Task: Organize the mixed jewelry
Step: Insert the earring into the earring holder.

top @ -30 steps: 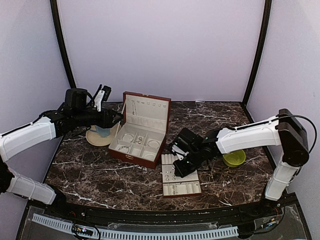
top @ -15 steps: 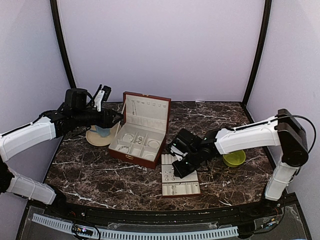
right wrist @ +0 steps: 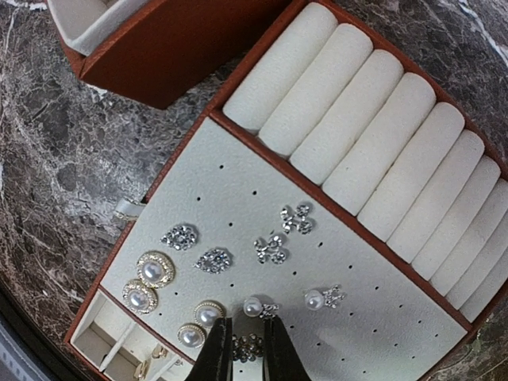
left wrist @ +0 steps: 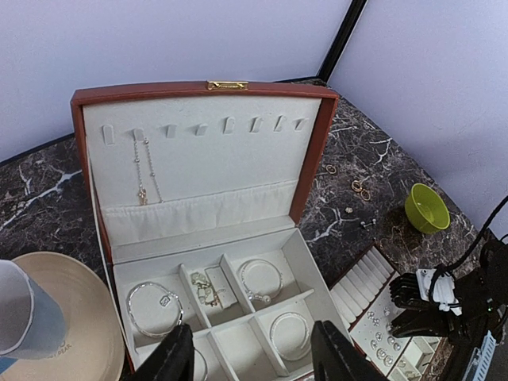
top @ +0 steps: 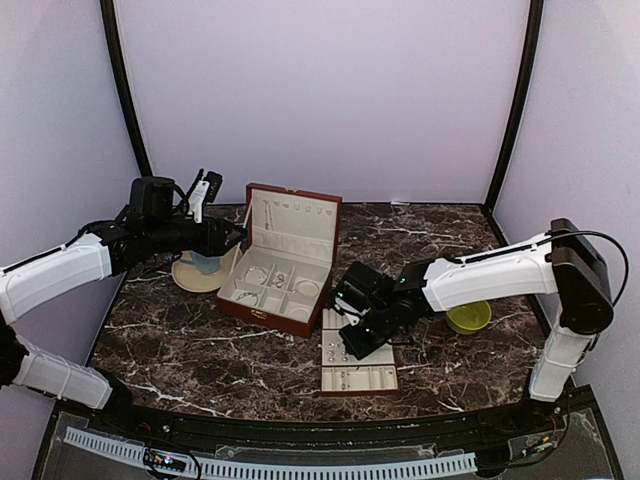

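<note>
My right gripper [right wrist: 248,354] hangs low over the cream earring pad of the slotted tray [right wrist: 238,163], shut on a small crystal stud [right wrist: 248,346]. Several studs sit on the pad: gold-rimmed pearls [right wrist: 151,271], crystal drops [right wrist: 181,236] and pearl studs [right wrist: 255,306]. In the top view that gripper [top: 351,336] is above the tray [top: 362,379]. The left gripper [left wrist: 254,359] hovers open by the left side of the open box [left wrist: 202,89], nothing between its fingers. Silvery bracelets [left wrist: 260,279] lie in the compartments and a chain [left wrist: 143,171] hangs in the lid.
Loose rings [left wrist: 359,187] and studs [left wrist: 367,224] lie on the marble to the right of the box. A green bowl [top: 468,317] stands by the right arm. A pale mug on a saucer [top: 200,270] is to the left of the box [top: 282,258].
The right gripper has shifted a little to the left over the tray, still closed on the stud. The left arm has not moved.
</note>
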You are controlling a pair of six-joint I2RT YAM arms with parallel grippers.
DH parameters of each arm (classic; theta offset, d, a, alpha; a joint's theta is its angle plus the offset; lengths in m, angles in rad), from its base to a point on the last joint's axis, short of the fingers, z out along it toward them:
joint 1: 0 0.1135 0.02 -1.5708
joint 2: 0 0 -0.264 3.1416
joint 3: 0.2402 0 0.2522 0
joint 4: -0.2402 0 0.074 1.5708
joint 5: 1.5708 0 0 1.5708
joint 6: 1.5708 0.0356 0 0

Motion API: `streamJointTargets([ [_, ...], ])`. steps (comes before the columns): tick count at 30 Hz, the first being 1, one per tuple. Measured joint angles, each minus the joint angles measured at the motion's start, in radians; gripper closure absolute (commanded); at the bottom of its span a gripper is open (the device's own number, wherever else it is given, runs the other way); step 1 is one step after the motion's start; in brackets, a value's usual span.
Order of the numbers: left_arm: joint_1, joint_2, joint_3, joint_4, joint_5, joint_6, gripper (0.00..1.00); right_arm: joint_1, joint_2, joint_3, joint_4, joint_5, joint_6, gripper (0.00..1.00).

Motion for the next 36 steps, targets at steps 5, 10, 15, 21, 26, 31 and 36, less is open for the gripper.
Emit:
streamJointTargets([
  [5, 0.000, 0.000, -0.001, 0.000, 0.000, 0.000, 0.47, 0.013, 0.005, 0.008, -0.007, 0.019, -0.001, 0.91],
  [10, 0.000, 0.000, -0.001, 0.000, 0.000, -0.003, 0.47, 0.028, 0.013, 0.021, -0.021, 0.044, -0.003, 0.91],
  [15, 0.000, 0.000, -0.001, 0.000, 0.000, -0.006, 0.47, 0.053, 0.034, 0.048, -0.040, 0.074, -0.008, 0.91],
  [21, 0.000, 0.000, -0.002, 0.001, 0.000, -0.007, 0.47, 0.076, 0.045, 0.065, -0.051, 0.105, -0.016, 0.91],
  [26, 0.000, 0.000, -0.005, 0.002, 0.000, -0.007, 0.47, 0.094, 0.050, 0.070, -0.056, 0.127, -0.016, 0.90],
  [31, 0.000, 0.000, -0.006, 0.002, 0.001, -0.007, 0.47, 0.113, 0.055, 0.076, -0.060, 0.144, -0.020, 0.89],
  [36, 0.000, 0.000, -0.006, 0.002, 0.001, -0.007, 0.46, 0.129, 0.063, 0.080, -0.060, 0.161, -0.023, 0.87],
])
